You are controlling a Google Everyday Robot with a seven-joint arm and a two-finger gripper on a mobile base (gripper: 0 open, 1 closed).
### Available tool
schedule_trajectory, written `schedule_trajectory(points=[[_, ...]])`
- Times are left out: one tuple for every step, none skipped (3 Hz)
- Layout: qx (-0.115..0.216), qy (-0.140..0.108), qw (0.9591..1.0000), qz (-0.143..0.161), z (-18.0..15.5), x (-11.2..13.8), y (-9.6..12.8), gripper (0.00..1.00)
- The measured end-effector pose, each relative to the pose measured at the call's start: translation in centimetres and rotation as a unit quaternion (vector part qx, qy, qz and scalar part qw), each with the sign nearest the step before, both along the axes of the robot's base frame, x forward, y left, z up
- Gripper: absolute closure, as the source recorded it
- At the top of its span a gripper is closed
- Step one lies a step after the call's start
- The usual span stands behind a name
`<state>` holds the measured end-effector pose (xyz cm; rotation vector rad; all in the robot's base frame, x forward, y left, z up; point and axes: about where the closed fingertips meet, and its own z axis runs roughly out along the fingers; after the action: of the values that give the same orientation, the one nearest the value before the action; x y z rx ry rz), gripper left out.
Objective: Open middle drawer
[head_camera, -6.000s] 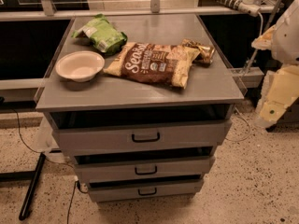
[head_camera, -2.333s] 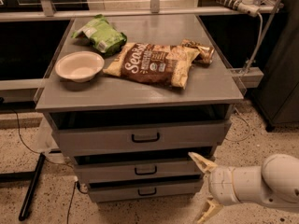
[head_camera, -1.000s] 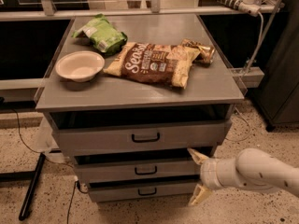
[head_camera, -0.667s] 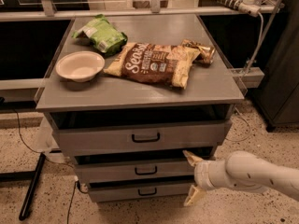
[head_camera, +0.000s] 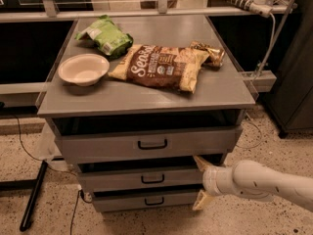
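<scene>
The middle drawer (head_camera: 127,179) is the second of three grey drawers in a grey cabinet, with a small black bar handle (head_camera: 152,178). It looks shut or nearly so. My gripper (head_camera: 200,184) comes in from the lower right on a white arm. Its two cream fingers are spread apart, one (head_camera: 199,163) at the drawer's right end near its top, the other lower near the bottom drawer (head_camera: 146,200). It holds nothing and is well right of the handle.
The top drawer (head_camera: 146,144) sits above, taller-fronted. On the cabinet top (head_camera: 225,94) lie a white bowl (head_camera: 83,69), a green bag (head_camera: 105,35) and a brown chip bag (head_camera: 164,66). A black pole (head_camera: 33,195) and cables lie on the speckled floor at left.
My arm came down from the upper right to the lower right, then moved left; the gripper now reaches the right end of the middle drawer. The drawers have not moved.
</scene>
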<state>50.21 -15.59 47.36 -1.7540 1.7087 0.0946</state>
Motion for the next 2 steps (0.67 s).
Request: schedule_trajectory(points=[[0.020, -0.022, 0.9996, 0.002, -0.9, 1.8, -1.6, 0.00], [0.083, -0.028, 0.9961, 0.007, -2.5, 3.1, -3.2, 0.00]])
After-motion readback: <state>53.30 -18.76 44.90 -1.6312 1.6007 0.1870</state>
